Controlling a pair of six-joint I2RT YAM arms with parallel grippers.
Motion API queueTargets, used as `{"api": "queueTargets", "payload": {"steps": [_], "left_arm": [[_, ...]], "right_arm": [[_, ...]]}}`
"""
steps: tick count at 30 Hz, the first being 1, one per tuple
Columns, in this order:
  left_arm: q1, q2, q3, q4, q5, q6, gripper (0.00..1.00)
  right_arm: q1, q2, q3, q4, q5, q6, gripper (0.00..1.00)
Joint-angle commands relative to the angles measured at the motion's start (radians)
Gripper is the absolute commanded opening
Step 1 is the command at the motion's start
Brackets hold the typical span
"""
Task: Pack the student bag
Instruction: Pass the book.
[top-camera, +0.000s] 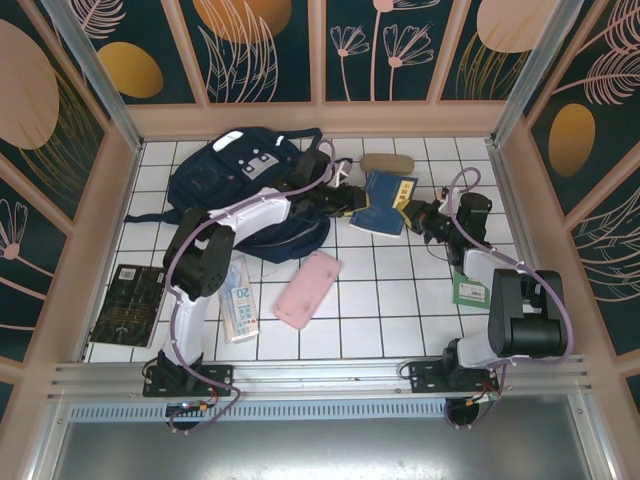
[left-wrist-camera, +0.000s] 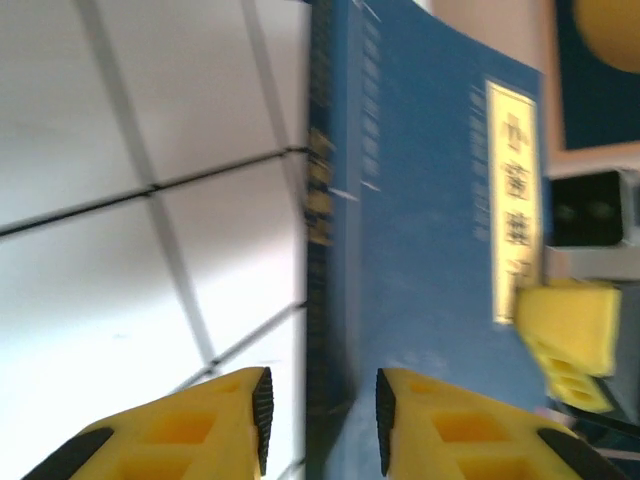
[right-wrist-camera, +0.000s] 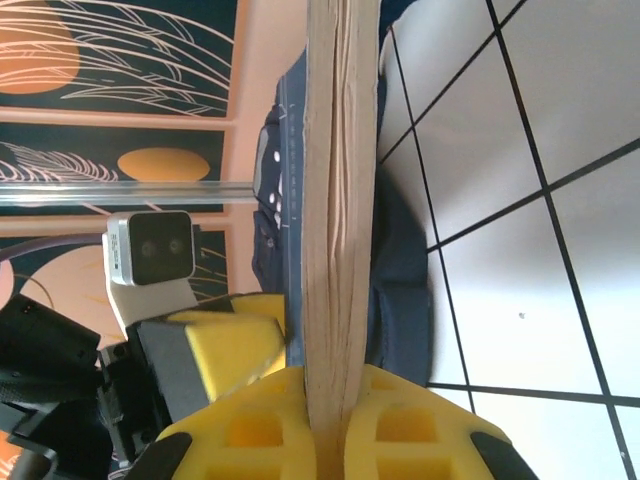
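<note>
Bag (top-camera: 225, 170) lies left of left gripper (left-wrist-camera: 320, 415), jaws parted; right gripper (right-wrist-camera: 335, 405) clamps book (left-wrist-camera: 430, 250).

We see a white tiled surface (top-camera: 390, 300) with dark grout, enclosed left, right and far by teal wall panels (top-camera: 265, 50) bearing peach plants and orange discs. An aluminium rail (top-camera: 330, 372) crosses the near edge.
</note>
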Motion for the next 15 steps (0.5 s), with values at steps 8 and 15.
{"api": "queueTargets", "payload": {"steps": [8, 15], "left_arm": [[0.028, -0.058, 0.061, -0.459, -0.761, 0.511, 0.48], [0.029, -0.037, 0.001, -0.455, -0.867, 0.611, 0.56]], "right_arm": [[0.057, -0.014, 0.032, -0.016, 0.03, -0.048, 0.0], [0.089, 0.011, 0.042, 0.0, 0.04, -0.039, 0.0]]}}
